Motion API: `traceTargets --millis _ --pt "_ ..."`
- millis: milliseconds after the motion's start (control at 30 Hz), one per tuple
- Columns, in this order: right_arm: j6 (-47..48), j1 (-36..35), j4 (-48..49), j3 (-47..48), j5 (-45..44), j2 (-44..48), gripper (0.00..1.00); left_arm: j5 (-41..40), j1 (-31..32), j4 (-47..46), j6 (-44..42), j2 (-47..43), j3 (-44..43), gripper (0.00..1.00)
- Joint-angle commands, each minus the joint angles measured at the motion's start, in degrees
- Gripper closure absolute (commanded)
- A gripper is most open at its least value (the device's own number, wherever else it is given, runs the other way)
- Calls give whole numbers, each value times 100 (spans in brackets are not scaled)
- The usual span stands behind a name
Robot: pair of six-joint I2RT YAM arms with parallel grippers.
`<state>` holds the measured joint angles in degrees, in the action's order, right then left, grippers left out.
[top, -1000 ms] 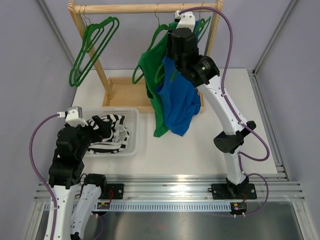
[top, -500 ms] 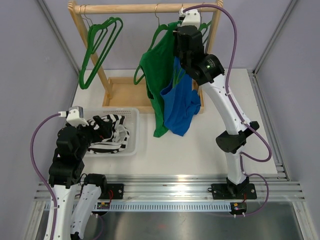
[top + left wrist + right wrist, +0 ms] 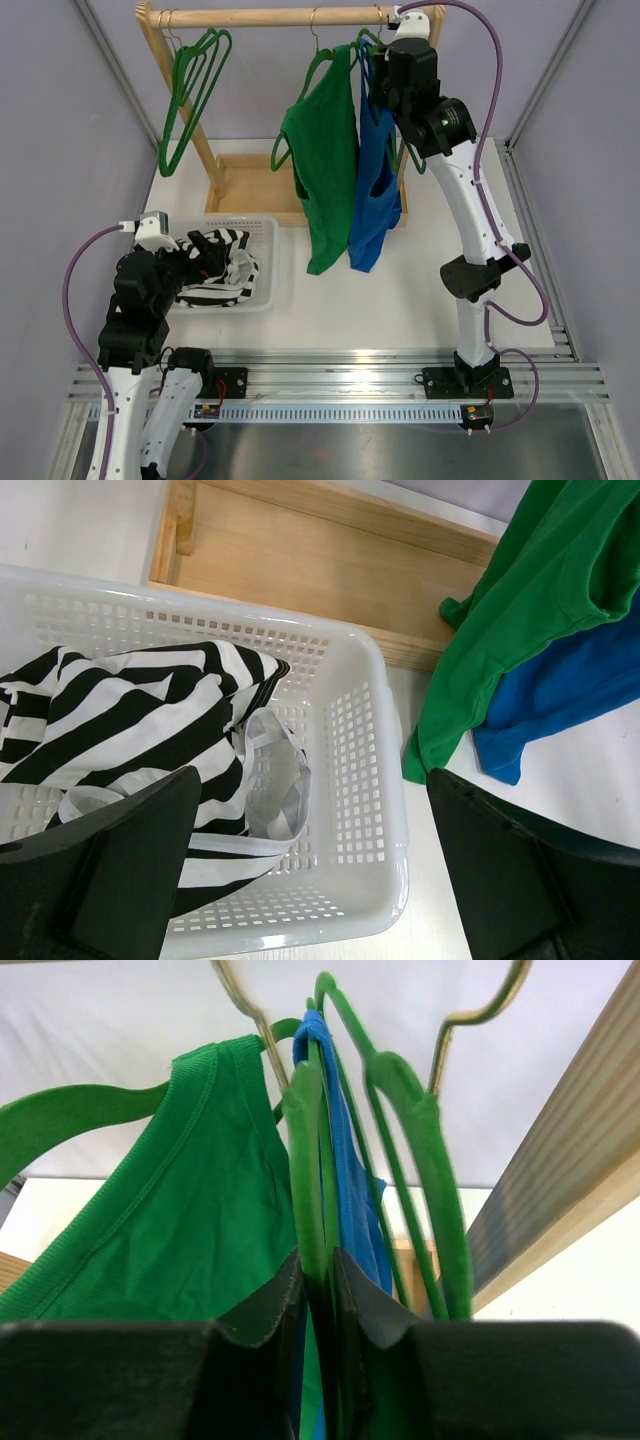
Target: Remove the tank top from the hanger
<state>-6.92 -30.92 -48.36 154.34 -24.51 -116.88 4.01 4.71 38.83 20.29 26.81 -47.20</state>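
Right gripper (image 3: 320,1272) has moved sideways to the hanger (image 3: 304,1140) on the rail (image 3: 250,17).
Clenched on it, upper right; blue tank top (image 3: 372,190) now hangs straight, still on.

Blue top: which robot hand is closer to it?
Right. The right gripper pinches the hanger holding the blue top, up at the rail. The left gripper hangs open over the basket, well away.
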Motion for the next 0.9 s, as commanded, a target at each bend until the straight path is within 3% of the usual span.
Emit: traceTargets --millis 0,67,167,567,867 --pt "278 24 142 333 70 34 84 223 12 -323 -113 61 27 1" --pt "349 50 221 307 34 60 95 223 12 -323 -113 53 27 1" --pt "410 77 239 237 69 122 100 232 12 -323 -113 61 35 1" --pt "630 77 819 -9 342 824 100 223 12 -323 -105 97 35 1" --pt "455 42 443 -159 746 1185 100 161 12 -306 -87 53 27 1"
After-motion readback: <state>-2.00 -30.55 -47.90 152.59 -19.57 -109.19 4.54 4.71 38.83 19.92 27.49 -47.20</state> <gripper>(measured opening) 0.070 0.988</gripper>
